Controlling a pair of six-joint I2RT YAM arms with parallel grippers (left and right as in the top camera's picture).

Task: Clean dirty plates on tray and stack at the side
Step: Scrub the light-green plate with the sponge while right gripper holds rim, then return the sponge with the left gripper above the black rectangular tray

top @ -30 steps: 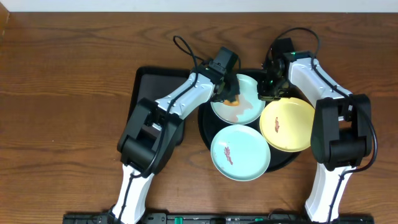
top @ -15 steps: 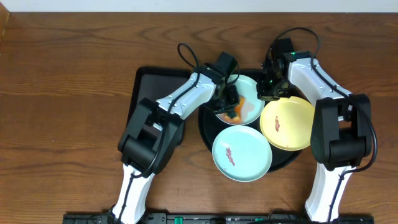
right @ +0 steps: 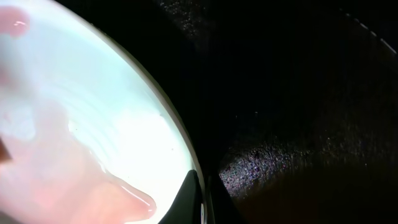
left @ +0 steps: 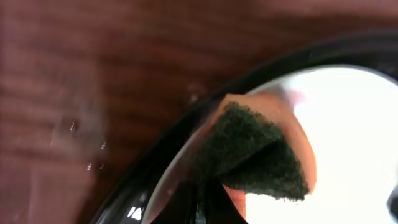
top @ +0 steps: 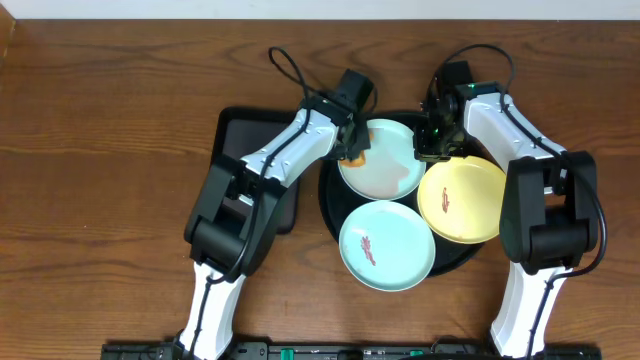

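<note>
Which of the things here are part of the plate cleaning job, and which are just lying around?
Job: back turquoise plate, front turquoise plate, yellow plate, round black tray, sponge.
Lying about: probably the rectangular black tray.

- table: reddish-brown wood with streaked grain
- round tray: glossy black
- rectangular tray: black
- far plate: pale turquoise, almost white, with a faint pinkish film
- near plate: pale turquoise with 1 reddish-brown smear
- yellow plate: pale yellow with 1 reddish-brown smear
- sponge: orange with a dark green scouring face
- left arm and right arm: white shells, black joints
</note>
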